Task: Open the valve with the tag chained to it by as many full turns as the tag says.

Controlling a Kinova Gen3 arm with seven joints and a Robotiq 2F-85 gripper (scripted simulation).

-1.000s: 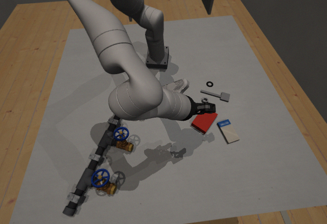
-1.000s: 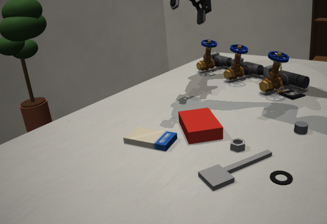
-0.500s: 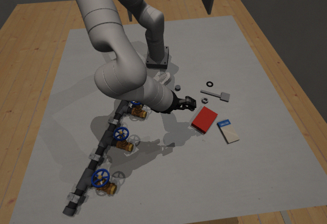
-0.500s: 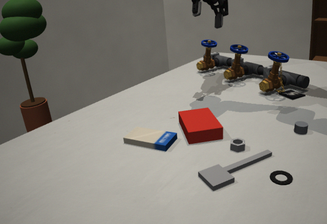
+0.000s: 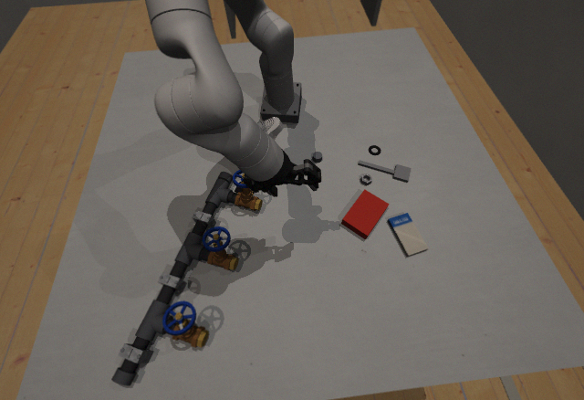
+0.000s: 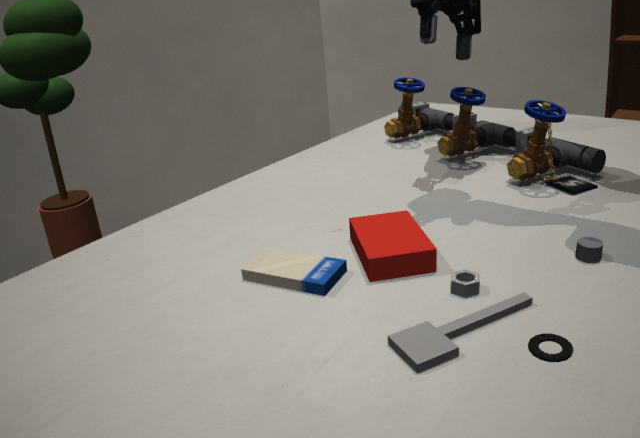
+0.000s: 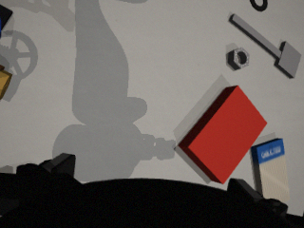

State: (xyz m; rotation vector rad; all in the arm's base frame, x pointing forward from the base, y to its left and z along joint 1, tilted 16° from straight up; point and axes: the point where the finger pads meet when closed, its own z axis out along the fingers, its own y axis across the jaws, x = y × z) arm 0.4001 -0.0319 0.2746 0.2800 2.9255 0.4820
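A dark pipe [image 5: 165, 291] [image 6: 495, 134] on the grey mat [image 5: 424, 315] carries three brass valves with blue handwheels. In the exterior view the right valve [image 6: 544, 110] has a chain down to a black tag [image 6: 571, 184] lying on the mat; the middle valve [image 6: 467, 95] and left valve [image 6: 408, 84] have none. In the top view the tagged valve [image 5: 240, 181] is half hidden by the arm and the tag is hidden; the others [image 5: 215, 238] [image 5: 179, 317] show fully. My gripper [image 5: 313, 174] [image 6: 445, 40] [image 7: 150, 184] is open and empty, high above the mat, beside the tagged valve.
A red box [image 5: 365, 213] [image 6: 392, 244] [image 7: 223, 135], a blue and white box [image 5: 407, 233] [image 6: 294, 270] [image 7: 273, 168], a nut [image 5: 366, 176] [image 6: 464, 282] [image 7: 237, 57], a grey T-shaped piece [image 5: 386, 169] [image 6: 454, 332] [image 7: 268, 45], a black washer [image 5: 374, 146] [image 6: 550, 347] and a grey cap [image 5: 317, 155] [image 6: 589, 248] lie nearby.
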